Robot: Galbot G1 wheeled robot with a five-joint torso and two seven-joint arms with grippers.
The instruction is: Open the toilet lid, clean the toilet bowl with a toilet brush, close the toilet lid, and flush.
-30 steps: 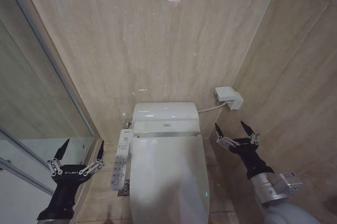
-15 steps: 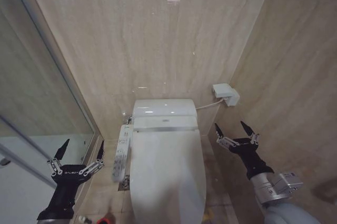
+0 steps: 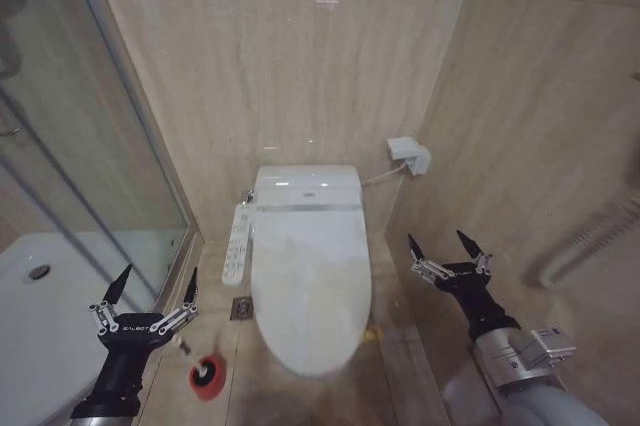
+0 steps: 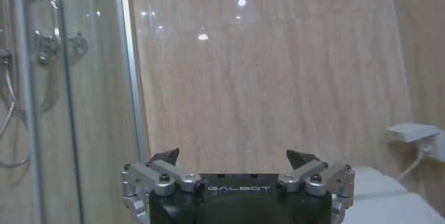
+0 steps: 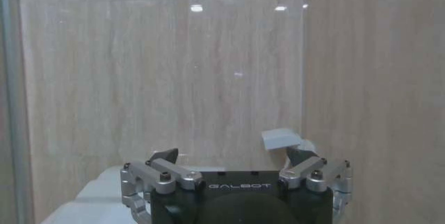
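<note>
Beige stone-tiled bathroom. Left gripper (image 3: 146, 294): fingers spread wide, holding nothing, raised beside the shower glass (image 3: 60, 166). Toilet brush (image 3: 205, 374): just right of and below it, standing in a red cup; probably light, stiff, best taken by the thin handle. Right gripper (image 3: 447, 248): spread, empty. Toilet lid (image 3: 310, 281): between both, down; likely smooth, hinged, lifted at the front edge.
</note>
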